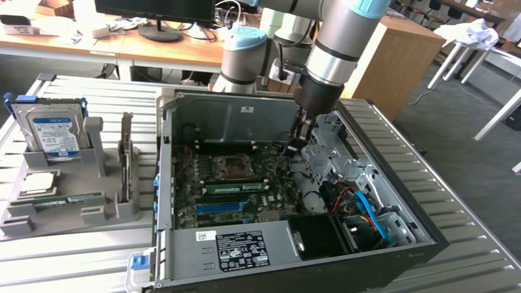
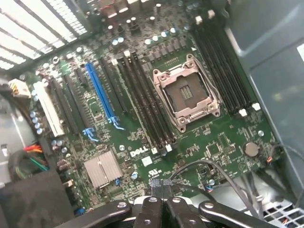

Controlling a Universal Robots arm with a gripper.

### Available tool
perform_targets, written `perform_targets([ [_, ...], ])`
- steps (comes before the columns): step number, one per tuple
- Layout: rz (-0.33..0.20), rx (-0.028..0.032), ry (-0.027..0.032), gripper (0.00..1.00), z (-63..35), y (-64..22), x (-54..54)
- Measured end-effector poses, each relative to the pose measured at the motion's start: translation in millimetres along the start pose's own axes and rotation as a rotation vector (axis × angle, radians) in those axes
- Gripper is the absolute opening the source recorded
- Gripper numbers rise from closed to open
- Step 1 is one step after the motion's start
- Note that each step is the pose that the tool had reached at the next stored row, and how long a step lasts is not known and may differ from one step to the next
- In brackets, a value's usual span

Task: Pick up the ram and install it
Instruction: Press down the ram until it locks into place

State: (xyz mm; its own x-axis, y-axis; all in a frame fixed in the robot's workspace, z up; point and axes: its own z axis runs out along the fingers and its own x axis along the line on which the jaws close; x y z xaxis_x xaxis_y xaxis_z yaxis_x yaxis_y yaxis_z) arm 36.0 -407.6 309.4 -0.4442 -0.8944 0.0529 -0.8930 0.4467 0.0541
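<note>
Gripper [image 2: 160,186] closed tight, fingertips pressed together, nothing between them; it hangs inside the open computer case [image 1: 423,244], low over the motherboard [image 2: 223,137] near the edge by the drive bay. In the exterior view the arm reaches down from above into the case, gripper [image 1: 298,145] just to the exterior view's right of the empty processor socket [image 1: 231,166]. One ram [image 1: 72,199], a thin green stick, lies in the grey parts holder [image 1: 49,223] outside the case, on the exterior view's left, well apart from the gripper. Holder also carries a hard drive [image 1: 53,131], a square silver processor chip [image 1: 39,184] and an upright expansion card [image 1: 126,155]. Wrist view: long dark memory slots [image 2: 142,102] beside the socket [image 2: 187,92], one of them holding a green ram stick. A green strip sits across the board in the exterior view; it is that ram stick. Judgement: pick-up already done, stick standing in its board slot; both grasp and install look done.
</note>
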Motion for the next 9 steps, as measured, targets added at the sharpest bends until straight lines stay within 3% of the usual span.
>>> perform_targets([
  [9,0.124,-0.0006,0.0055,0.1,1.2,-0.1,-0.1],
])
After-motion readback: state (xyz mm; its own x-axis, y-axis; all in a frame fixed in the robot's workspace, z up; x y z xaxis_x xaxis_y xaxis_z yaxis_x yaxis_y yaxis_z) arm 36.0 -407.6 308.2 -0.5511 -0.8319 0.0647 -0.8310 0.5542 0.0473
